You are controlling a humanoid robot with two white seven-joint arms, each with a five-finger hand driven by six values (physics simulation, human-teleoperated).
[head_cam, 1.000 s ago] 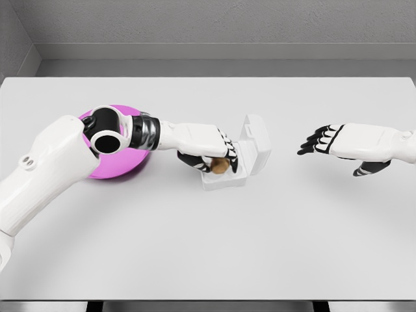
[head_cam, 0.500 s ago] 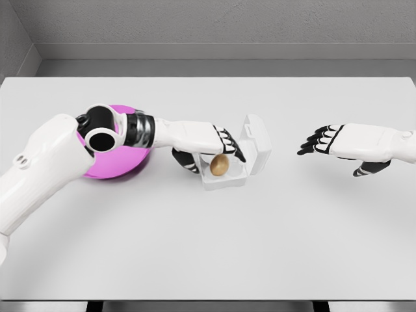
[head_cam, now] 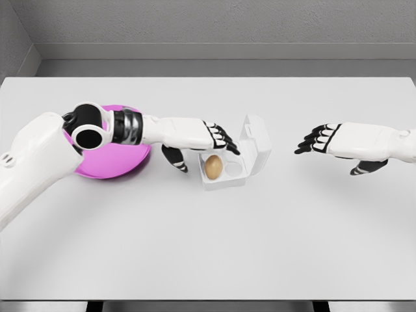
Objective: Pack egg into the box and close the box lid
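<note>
Counted on one white table: one brown egg, seated in one white box with one hinged lid, raised. Several egg hollows are seen in the box, one filled. One magenta bowl. Two hands are seen: left hand, right hand.

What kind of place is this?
Likely a simulated tabletop test cell, not a real kitchen: a bare white table, plain grey walls, and only a box with an egg and a pink bowl.
</note>
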